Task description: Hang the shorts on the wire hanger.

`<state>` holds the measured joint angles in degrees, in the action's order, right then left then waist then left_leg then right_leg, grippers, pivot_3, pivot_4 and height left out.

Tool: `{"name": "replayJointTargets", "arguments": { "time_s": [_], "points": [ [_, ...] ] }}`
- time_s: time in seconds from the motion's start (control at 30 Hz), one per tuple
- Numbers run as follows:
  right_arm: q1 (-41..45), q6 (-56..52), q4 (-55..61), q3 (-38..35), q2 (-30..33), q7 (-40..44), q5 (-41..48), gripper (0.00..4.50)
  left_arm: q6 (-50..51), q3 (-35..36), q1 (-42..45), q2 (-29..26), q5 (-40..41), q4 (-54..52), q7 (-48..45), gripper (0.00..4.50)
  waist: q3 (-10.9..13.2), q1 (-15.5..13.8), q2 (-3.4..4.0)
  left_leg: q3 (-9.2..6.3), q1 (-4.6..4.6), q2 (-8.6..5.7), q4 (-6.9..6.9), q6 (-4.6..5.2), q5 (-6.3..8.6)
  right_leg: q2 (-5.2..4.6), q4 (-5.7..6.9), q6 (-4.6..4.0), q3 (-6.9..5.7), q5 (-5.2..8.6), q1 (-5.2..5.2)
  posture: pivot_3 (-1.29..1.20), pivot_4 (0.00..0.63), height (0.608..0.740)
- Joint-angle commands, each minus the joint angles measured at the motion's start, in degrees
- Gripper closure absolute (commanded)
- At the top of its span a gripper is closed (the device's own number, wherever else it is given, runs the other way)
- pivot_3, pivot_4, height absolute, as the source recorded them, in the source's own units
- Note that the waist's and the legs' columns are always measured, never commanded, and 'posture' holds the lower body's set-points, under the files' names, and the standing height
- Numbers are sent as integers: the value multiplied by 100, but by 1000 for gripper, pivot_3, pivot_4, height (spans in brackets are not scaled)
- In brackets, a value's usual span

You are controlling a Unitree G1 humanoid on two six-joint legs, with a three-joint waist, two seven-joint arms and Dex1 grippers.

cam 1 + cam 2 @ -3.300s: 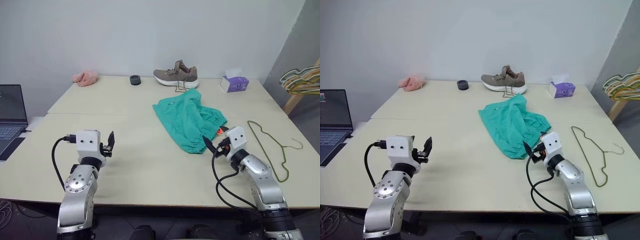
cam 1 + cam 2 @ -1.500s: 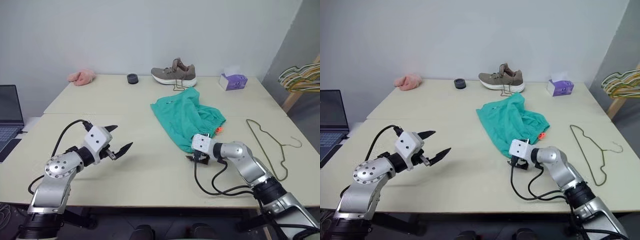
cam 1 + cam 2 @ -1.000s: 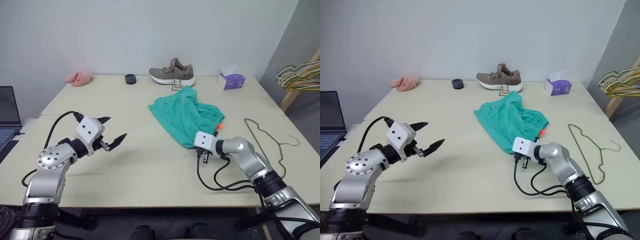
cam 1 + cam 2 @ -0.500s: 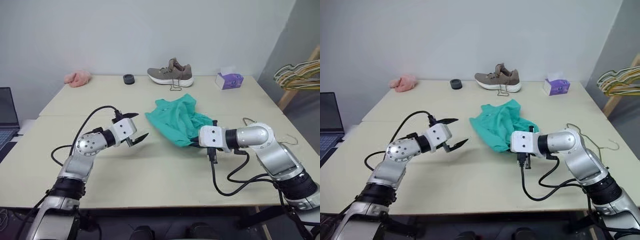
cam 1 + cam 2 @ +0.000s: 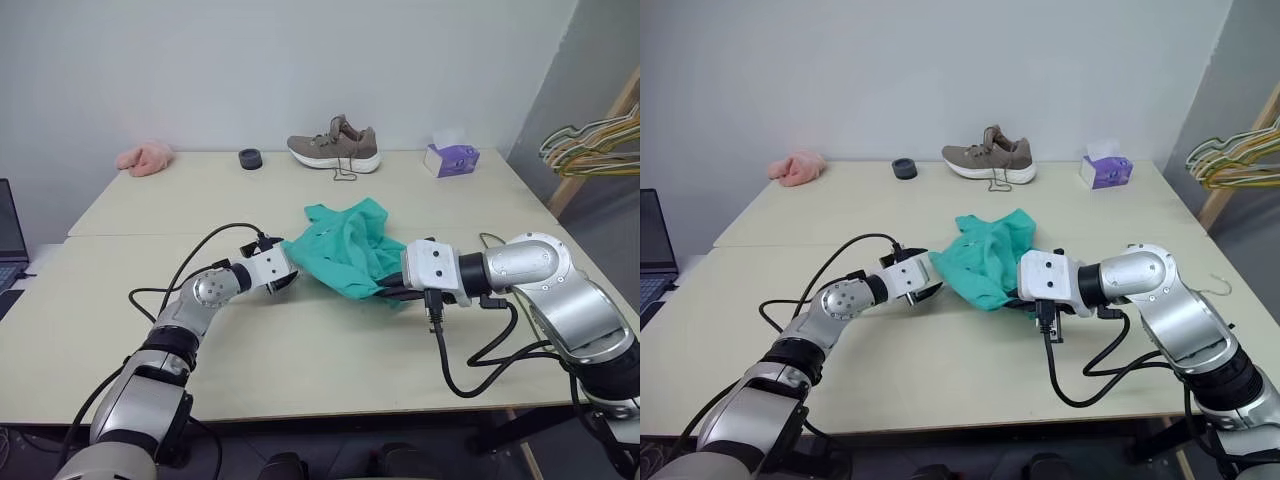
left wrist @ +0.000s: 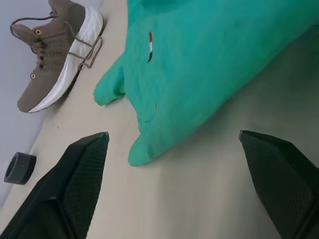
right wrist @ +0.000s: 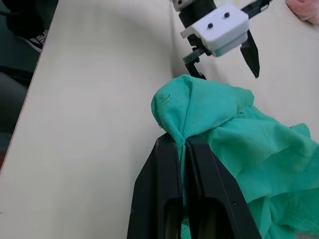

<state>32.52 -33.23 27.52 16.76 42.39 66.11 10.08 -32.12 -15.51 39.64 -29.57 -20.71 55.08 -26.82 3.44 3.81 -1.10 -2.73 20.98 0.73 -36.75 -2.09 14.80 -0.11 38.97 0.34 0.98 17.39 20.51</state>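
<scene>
The teal-green shorts [image 5: 345, 243] lie bunched at mid-table, one side raised off the surface. My right gripper [image 7: 180, 142] is shut on a raised fold of that fabric, coming in from the right [image 5: 392, 288]. My left gripper [image 5: 284, 276] is open at the shorts' left edge, low over the table; in the left wrist view its fingers [image 6: 82, 179] stand wide on either side of the near hem [image 6: 199, 74]. The right wrist view shows the left gripper [image 7: 227, 73] just beyond the shorts. The wire hanger [image 5: 1222, 287] lies on the table behind my right arm, mostly hidden.
Along the far edge of the table [image 5: 300, 350] sit a brown shoe [image 5: 335, 150], a purple tissue box [image 5: 450, 158], a black ring [image 5: 249, 158] and a pink cloth [image 5: 143, 158]. A bunch of hangers [image 5: 590, 150] hangs off the right; a laptop [image 5: 8, 240] shows at left.
My left gripper has swung right and down to the shorts' left edge. The right gripper has risen and drawn back with the fabric, bunching the shorts. The camera has shifted too.
</scene>
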Motion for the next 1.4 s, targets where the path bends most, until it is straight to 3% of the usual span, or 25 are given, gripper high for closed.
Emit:
{"name": "replayJointTargets", "arguments": {
  "time_s": [0.03, 0.3, 0.37, 0.53, 0.73, 0.8, 0.9, 1.03, 1.17, 1.3, 1.4],
  "points": [
    [166, -171, 314, -221, 75, -43, 224, 4500, -408, -256, 299, -71, -449, 251, 461, 1513, 0, 9, -1, 1, 0, 0, 0, 0, 0, -1, 0, 1, 0, 0, 0, -143, 0, 740],
    [136, -298, 496, -236, 320, 87, 538, 4500, -542, -556, 699, -288, -1050, 729, 1270, 4093, 4, 114, -6, -3, 3, 1, 0, -1, 1, -7, 1, 3, -4, 0, 1, -137, 0, 740],
    [143, -137, 322, -220, 458, 203, 536, 4500, -709, -623, 688, -461, -1071, 671, 985, 4436, 4, 119, -6, -2, 3, 1, 0, -1, 1, -7, 0, 4, -3, -1, 1, -134, 0, 740],
    [648, 927, -1421, -3, 721, 584, -38, 4500, -442, -285, 362, -934, 49, -120, -1295, 4436, 6, 182, -5, 21, -3, -1, 1, -3, 1, -6, 3, 5, -8, -1, 6, -104, 0, 740],
    [2664, 2601, -5839, 298, -48, 43, -1170, 4500, 3089, 818, 344, -883, 2553, -2142, -3594, 4436, 34, 222, -3, 26, -3, 3, -14, 1, -2, -4, 15, 6, -4, -4, 7, -71, 0, 740],
    [3471, 3310, -7273, 457, -424, -554, -1679, 4500, 3898, 1088, 826, -719, 2831, -2084, -3481, 4436, 41, 225, 3, 19, -1, 3, -15, 2, -3, -1, 17, 7, -1, -4, 6, -68, 0, 740],
    [4590, 4122, -8918, 699, -1002, -1854, -2435, 4500, 3968, 1333, 2056, -473, 2558, -947, -2416, 4436, 40, 228, -3, 0, 29, -2, -18, 2, -4, 1, 28, -16, 2, -19, 34, -66, 0, 740],
    [5831, 4860, -9874, 947, -1463, -3498, -3228, 4500, 3208, 1499, 3806, -485, 2153, 557, -902, 4436, 42, 286, -4, -2, 161, 3, -30, -49, -38, -36, 101, -22, 16, -22, 188, -73, 0, 740],
    [6750, 5520, -10079, 735, -1606, -4376, -3386, 4500, 2010, 1340, 5076, -908, 1546, 959, 42, 4436, 43, 386, -1, 27, 258, 0, -17, -95, -66, -56, 113, -18, 38, -19, 312, -65, 0, 740],
    [6776, 6246, -9950, 425, -1480, -4420, -3211, 4500, 1265, 1189, 5272, -1228, 1367, 258, -568, 4436, 40, 380, 0, 36, 291, -13, -4, -98, -65, -69, 102, -1, 52, -9, 345, -49, 0, 740],
    [6018, 6635, -9743, 288, -1411, -3871, -3046, 4500, 1664, 1073, 4259, -1508, 1537, -1007, -1613, 4436, 37, 340, 1, 50, 269, -29, -13, -98, -64, -78, 107, 9, 71, -3, 319, -34, 0, 740]
  ]
}}
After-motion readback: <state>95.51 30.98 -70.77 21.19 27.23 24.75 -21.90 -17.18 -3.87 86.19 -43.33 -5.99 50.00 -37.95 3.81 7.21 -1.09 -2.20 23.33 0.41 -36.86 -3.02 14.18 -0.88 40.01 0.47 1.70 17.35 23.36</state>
